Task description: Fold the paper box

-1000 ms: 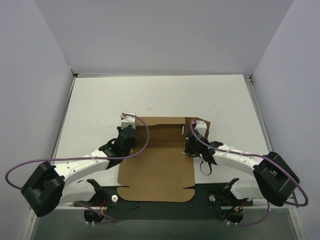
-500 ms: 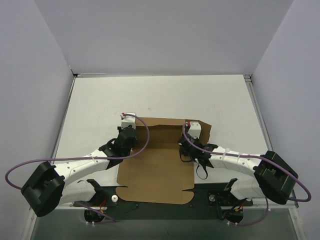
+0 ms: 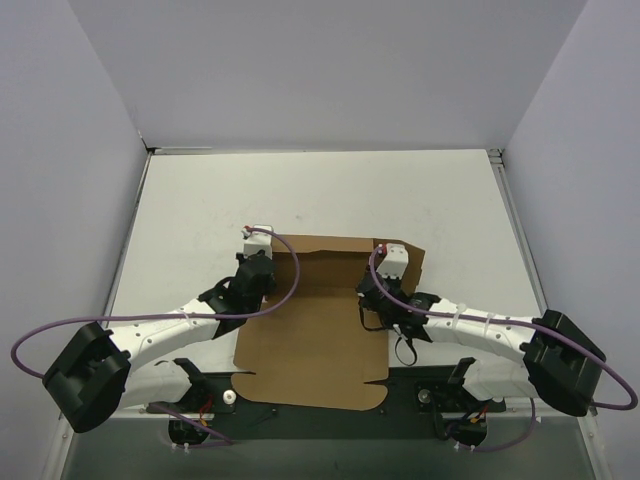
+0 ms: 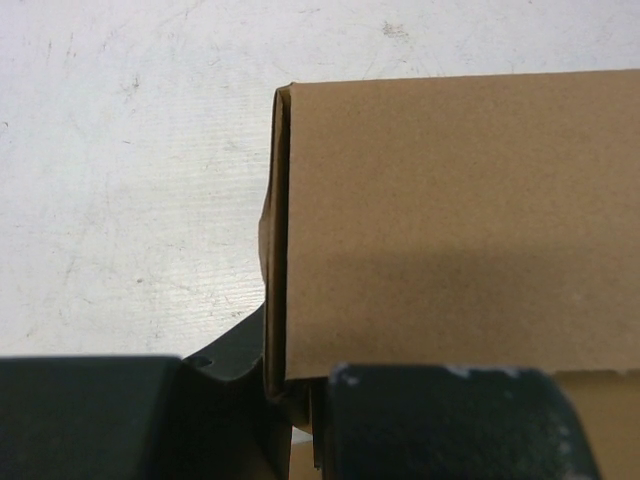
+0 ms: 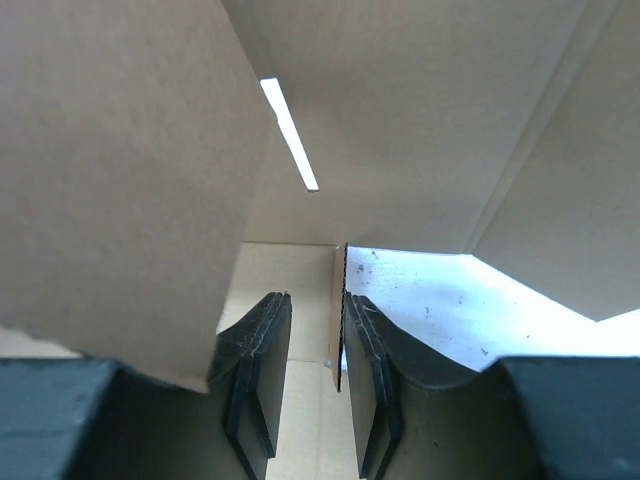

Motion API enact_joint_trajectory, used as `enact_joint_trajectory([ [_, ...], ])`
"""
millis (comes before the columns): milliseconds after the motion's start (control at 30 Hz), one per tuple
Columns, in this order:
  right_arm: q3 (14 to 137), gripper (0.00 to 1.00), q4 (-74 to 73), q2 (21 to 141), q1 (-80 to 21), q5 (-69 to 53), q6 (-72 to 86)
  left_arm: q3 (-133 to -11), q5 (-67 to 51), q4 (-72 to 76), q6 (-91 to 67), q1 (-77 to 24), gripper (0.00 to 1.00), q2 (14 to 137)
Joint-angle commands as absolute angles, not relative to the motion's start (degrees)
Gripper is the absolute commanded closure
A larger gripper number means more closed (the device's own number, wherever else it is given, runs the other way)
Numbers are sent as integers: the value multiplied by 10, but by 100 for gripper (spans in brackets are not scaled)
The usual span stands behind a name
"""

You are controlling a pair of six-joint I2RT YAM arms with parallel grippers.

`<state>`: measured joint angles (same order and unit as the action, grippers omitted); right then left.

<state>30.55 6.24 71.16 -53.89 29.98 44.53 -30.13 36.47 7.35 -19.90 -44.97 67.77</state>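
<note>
The paper box [image 3: 315,340] lay on the white table [image 3: 200,200] in the lower middle of the overhead view, its broad flat panel toward the bottom edge and its side walls partly raised near the frame's centre. The left gripper [image 3: 254,264] sat at the box's left edge, left of centre. Its wrist camera showed the doubled-over side wall running down between the two dark fingers [image 4: 450,425], which were closed on it. The right gripper [image 3: 381,287] reached in at the box's right side (just right of centre overhead). Its fingers [image 5: 262,370] stood slightly apart astride a thin upright cardboard edge. The finger on the right of that frame was against it, with a visible gap to the other.
</note>
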Motion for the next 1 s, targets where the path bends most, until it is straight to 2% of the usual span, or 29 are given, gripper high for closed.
enact_joint_trajectory([
  [0,293,71,62,691,-536,329,470,-301,335,49,-201,-454,100,690],
  [567,276,76,124,705,-526,252,483,-303,331,56,-201,-454,100,698],
  [967,294,76,146,776,-524,209,487,-307,325,67,-201,-454,100,709],
])
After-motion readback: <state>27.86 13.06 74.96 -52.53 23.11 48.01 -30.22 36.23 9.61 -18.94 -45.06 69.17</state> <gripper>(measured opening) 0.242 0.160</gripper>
